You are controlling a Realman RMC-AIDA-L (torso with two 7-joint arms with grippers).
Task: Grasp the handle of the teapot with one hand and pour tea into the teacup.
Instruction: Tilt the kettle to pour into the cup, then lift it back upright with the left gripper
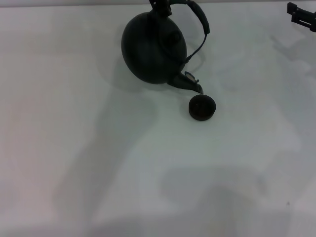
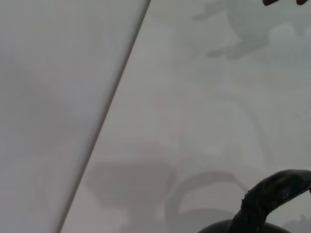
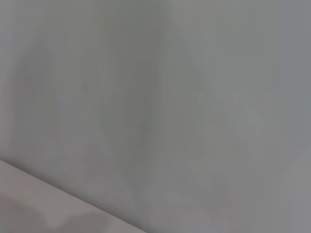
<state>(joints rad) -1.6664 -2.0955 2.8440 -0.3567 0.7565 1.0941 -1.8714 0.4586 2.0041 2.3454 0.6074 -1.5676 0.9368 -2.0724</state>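
The black teapot (image 1: pixel 153 47) hangs tilted above the white table, its short spout (image 1: pixel 190 85) pointing down at the rim of the tiny black teacup (image 1: pixel 202 107). The dark hoop handle (image 1: pixel 200 19) arcs up to the far edge of the head view, where my left gripper (image 1: pixel 160 5) is shut on it. The left wrist view shows part of the handle (image 2: pixel 272 191) and the teapot's top (image 2: pixel 218 228). My right gripper (image 1: pixel 296 14) is open and empty, parked at the far right, well away from the teapot.
The white table (image 1: pixel 98 163) spreads around the teacup, with soft shadows across it. A table edge (image 2: pixel 112 116) runs through the left wrist view. The right wrist view shows only bare surface (image 3: pixel 194 97).
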